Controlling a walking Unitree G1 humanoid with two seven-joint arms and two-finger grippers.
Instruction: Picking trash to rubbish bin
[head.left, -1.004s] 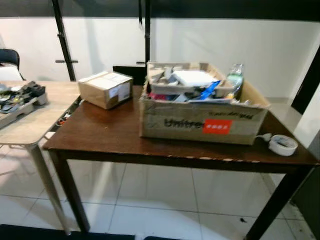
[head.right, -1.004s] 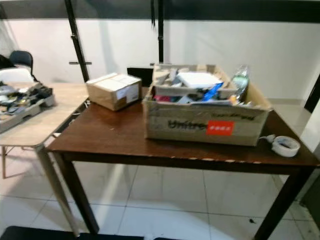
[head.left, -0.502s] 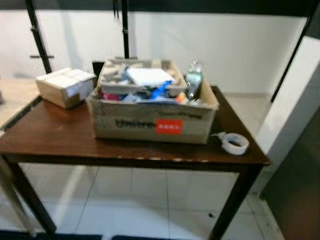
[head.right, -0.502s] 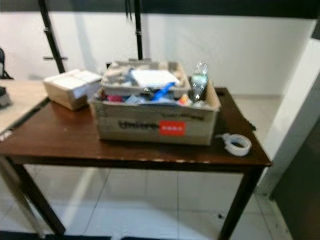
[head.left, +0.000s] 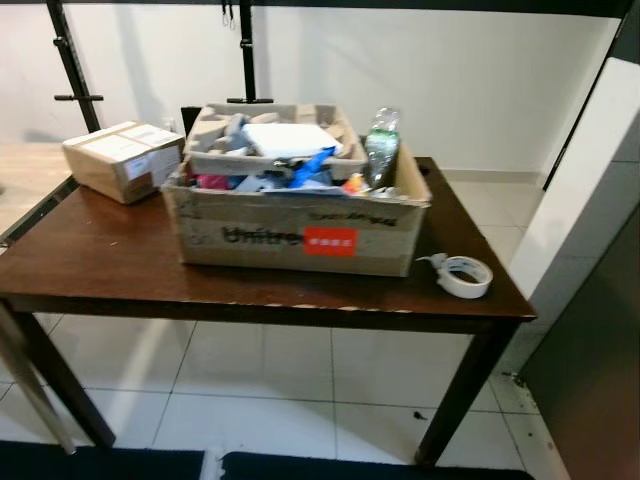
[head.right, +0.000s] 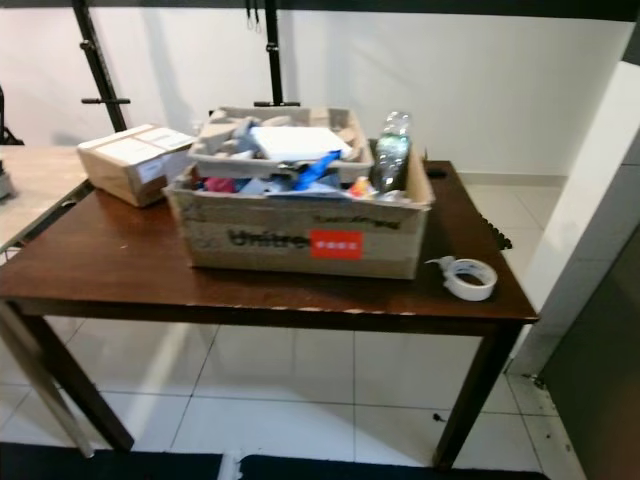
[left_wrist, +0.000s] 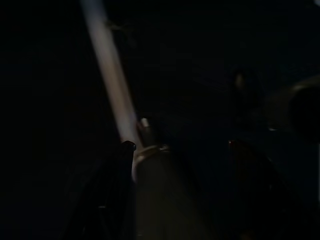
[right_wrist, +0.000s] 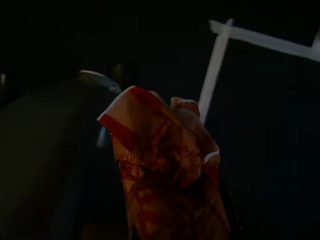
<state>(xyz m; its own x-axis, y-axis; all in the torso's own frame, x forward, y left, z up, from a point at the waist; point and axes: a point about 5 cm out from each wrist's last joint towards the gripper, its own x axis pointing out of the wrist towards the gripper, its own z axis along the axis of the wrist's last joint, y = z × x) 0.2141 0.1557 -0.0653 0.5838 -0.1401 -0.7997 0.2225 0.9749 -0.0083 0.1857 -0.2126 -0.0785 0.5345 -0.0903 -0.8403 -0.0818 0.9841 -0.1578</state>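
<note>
- Red and white crumpled wrapper (right_wrist: 167, 172) sits right in the right gripper (right_wrist: 175, 220), clamped between its fingers, held low in the dark.
- Left gripper (left_wrist: 165, 200) hangs idle; I cannot tell how its fingers stand.
- Ahead at 12 o'clock is a brown table (head.left: 120, 265) with a full cardboard box (head.left: 300, 235).
- I see no bin yet, so I think the robot must go find one.

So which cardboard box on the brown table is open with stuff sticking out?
The big box with the red label, mid-table. The small box at the back left corner is taped shut.
</note>
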